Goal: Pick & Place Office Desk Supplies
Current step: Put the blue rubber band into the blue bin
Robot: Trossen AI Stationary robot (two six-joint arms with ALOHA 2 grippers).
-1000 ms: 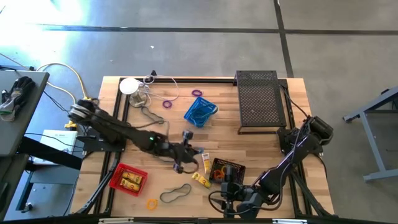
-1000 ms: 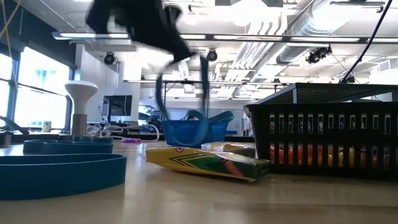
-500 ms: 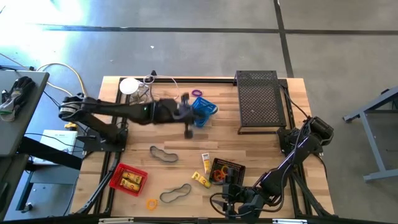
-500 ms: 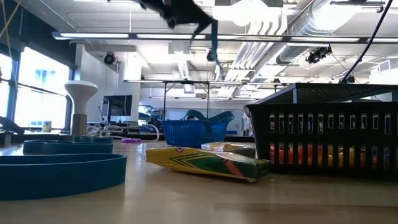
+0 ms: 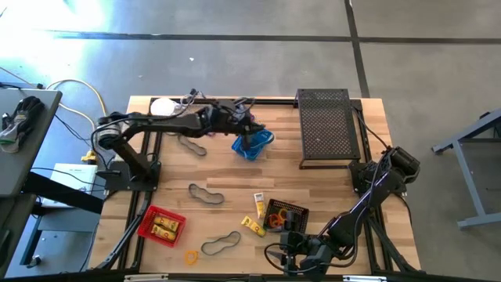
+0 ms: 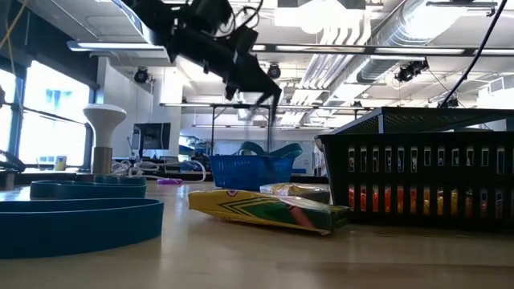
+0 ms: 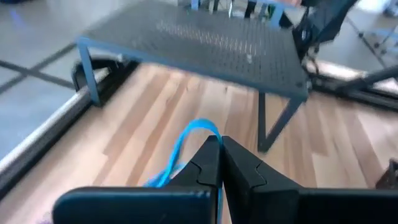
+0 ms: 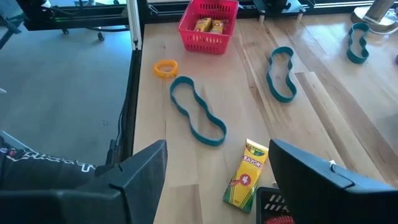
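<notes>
With its fingers pinched on a blue band (image 7: 186,146), the left gripper (image 5: 249,131) hangs over the blue basket (image 5: 252,144) for release; the right gripper (image 8: 217,168) waits spread at the near edge.

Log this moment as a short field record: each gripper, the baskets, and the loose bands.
left gripper: shut on a blue band, above the blue basket
right gripper: open, at the near table edge, holding nothing
red basket: near left corner, yellow items inside
black basket: near edge, by a crayon box
loose bands: three on the wood, one near the orange ring
</notes>
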